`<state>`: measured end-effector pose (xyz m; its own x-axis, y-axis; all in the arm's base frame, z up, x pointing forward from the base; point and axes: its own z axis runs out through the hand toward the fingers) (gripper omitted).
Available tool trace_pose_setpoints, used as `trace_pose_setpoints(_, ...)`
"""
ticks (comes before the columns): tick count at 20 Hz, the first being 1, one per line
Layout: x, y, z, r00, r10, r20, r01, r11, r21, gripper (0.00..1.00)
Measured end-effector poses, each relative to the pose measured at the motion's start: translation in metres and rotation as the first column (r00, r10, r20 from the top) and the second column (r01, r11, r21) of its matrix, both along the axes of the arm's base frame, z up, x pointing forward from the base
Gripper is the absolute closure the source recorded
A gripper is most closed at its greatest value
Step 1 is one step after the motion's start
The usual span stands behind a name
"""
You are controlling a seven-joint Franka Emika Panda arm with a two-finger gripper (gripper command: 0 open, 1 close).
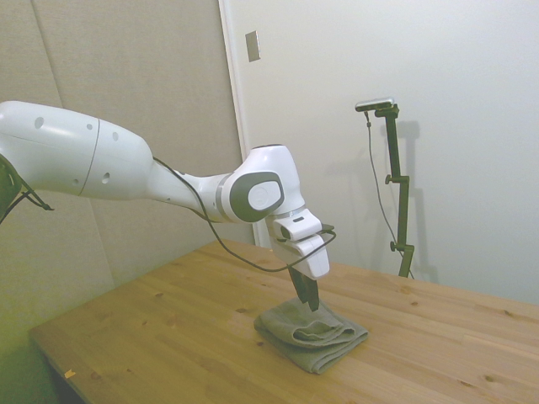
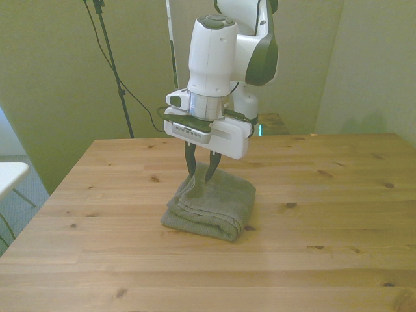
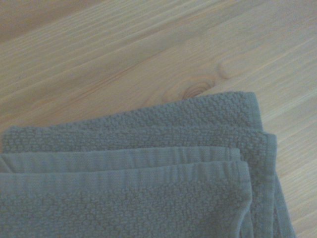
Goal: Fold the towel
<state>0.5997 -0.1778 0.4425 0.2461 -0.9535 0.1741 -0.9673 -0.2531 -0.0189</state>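
Note:
The grey-taupe towel [image 1: 318,338] lies folded in thick layers near the middle of the wooden table [image 1: 160,337]. In the front view the towel [image 2: 214,207] is a compact bundle with its rounded fold toward the camera. My gripper [image 2: 201,180] points straight down over the bundle's far corner, at the front view's left. Its fingers are drawn close together with nothing held between them. From the side, the gripper [image 1: 308,305] hovers above the bundle's top. Up close, the wrist view shows the towel [image 3: 148,198] with its stacked hemmed edges.
The table [image 2: 312,214] stretches bare wood on every side of the towel. A small table or shelf edge [image 2: 10,174] shows at the front view's far left, off the table. Walls stand behind the table.

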Motion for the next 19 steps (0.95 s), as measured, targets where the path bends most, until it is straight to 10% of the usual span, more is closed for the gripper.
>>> trace_pose_setpoints(8,-0.023,0.080,0.025,0.993,0.122,0.003,-0.122,0.992,0.026,0.00)
trace_pose_setpoints(19,-0.150,0.197,0.079,0.957,0.289,0.037,-0.291,0.955,0.063,0.00)
